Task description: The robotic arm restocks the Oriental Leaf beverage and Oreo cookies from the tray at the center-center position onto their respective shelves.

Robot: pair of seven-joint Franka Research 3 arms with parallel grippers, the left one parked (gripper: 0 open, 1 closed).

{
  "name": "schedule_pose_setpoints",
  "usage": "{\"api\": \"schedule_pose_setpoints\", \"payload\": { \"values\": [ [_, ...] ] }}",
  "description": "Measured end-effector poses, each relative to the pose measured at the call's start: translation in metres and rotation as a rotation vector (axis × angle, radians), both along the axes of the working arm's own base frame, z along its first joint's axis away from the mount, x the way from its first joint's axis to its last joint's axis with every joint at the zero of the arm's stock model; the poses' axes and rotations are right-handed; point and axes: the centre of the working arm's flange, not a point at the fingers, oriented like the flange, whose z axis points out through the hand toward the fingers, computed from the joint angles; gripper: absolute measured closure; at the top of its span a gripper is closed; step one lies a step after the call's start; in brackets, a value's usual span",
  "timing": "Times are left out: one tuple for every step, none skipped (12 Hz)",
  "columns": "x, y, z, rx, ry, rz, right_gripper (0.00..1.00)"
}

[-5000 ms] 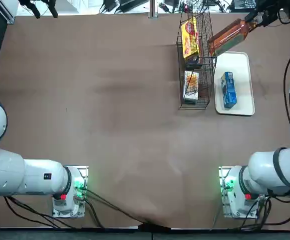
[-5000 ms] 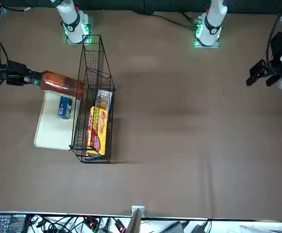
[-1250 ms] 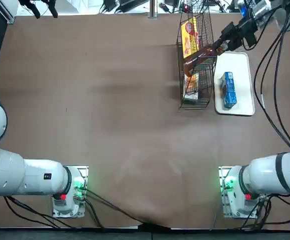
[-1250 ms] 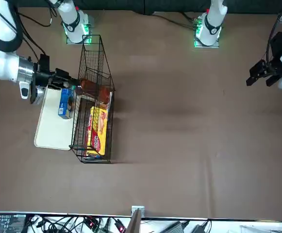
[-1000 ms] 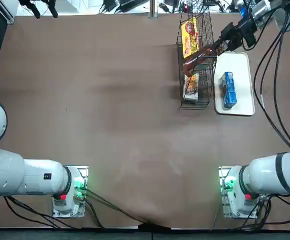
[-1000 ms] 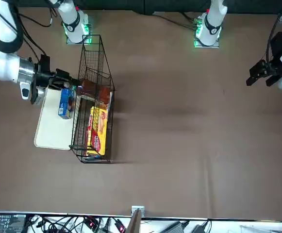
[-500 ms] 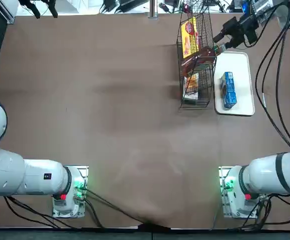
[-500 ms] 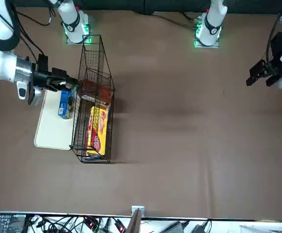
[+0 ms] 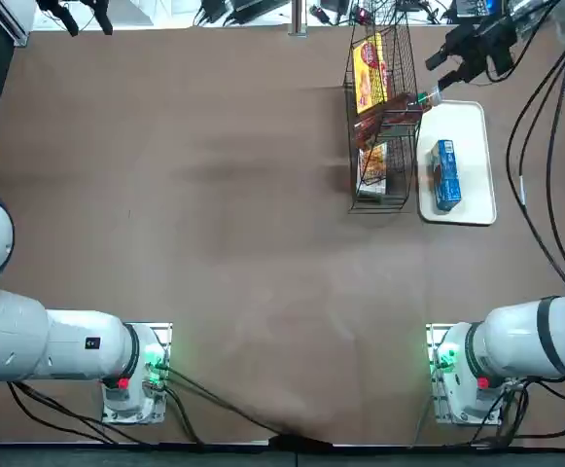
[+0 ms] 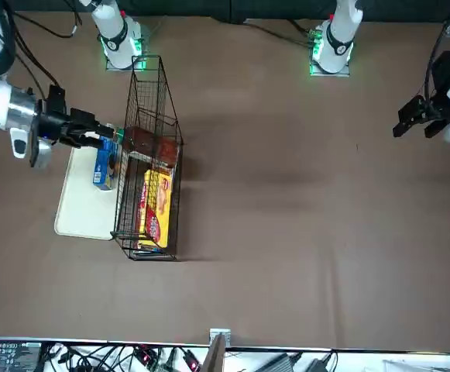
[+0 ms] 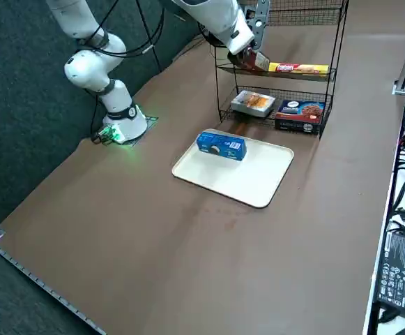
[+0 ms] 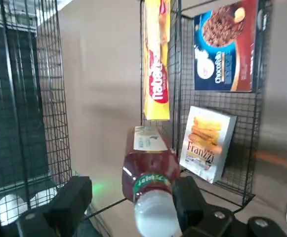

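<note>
Two fingers of the right gripper stand apart near the neck of the Oriental Leaf beverage, which lies on a tier of the wire rack. In the top view, the gripper is at the rack's two o'clock; the white tray, bearing the blue Oreo pack, is at four o'clock.

Yellow-and-red pack, white Franzia box
</note>
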Motion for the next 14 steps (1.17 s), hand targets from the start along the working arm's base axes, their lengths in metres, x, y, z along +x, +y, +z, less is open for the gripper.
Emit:
{"api": "schedule_pose_setpoints", "payload": {
  "values": [
    [0.002, -0.004, 0.003, -0.002, -0.006, -0.006, 0.00],
    [0.004, -0.007, 0.005, -0.007, -0.011, -0.008, 0.00],
    [0.006, -0.010, 0.006, -0.017, -0.015, -0.007, 0.00],
    [0.008, -0.014, 0.006, -0.029, -0.017, -0.008, 0.00],
    [0.010, -0.020, 0.006, -0.040, -0.018, -0.012, 0.00],
    [0.011, -0.027, 0.006, -0.057, -0.019, -0.015, 0.00],
    [0.012, -0.035, 0.006, -0.078, -0.021, -0.016, 0.00],
    [0.014, -0.042, 0.008, -0.103, -0.026, -0.016, 0.00],
    [0.016, -0.051, 0.010, -0.132, -0.030, -0.015, 0.00],
    [0.018, -0.059, 0.011, -0.159, -0.032, -0.014, 0.00],
    [0.018, -0.067, 0.011, -0.187, -0.032, -0.012, 0.00],
    [0.018, -0.074, 0.010, -0.219, -0.029, -0.006, 0.00],
    [0.017, -0.079, 0.007, -0.254, -0.021, 0.004, 0.00],
    [0.017, -0.087, -0.004, -0.329, 0.005, 0.030, 0.02]
  ]
}}
